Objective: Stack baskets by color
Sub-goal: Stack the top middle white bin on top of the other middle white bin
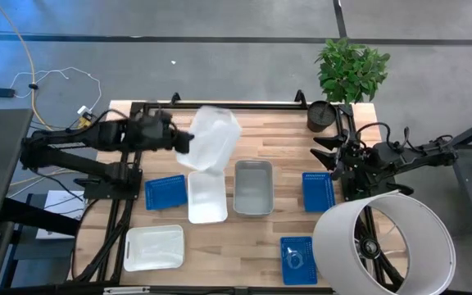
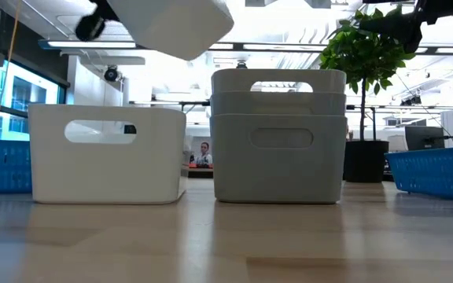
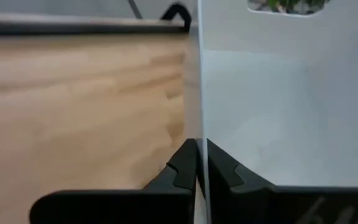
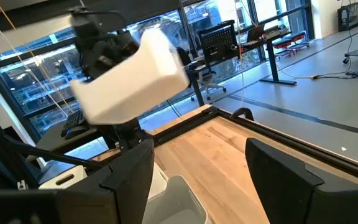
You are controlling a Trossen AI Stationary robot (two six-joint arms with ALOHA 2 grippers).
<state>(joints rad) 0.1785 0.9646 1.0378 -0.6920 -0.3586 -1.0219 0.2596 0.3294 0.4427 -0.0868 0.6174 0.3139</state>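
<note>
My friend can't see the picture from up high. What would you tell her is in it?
The left pincer holds a white basket in the air above another white basket on a wooden table. A grey basket, blue baskets and one more white one sit around; the right pincer waits open.

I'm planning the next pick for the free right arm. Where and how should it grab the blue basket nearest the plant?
Probably a long side wall of the blue basket, from straight above: it sits upright and open-topped, so the open right gripper can straddle the thin rim.
</note>
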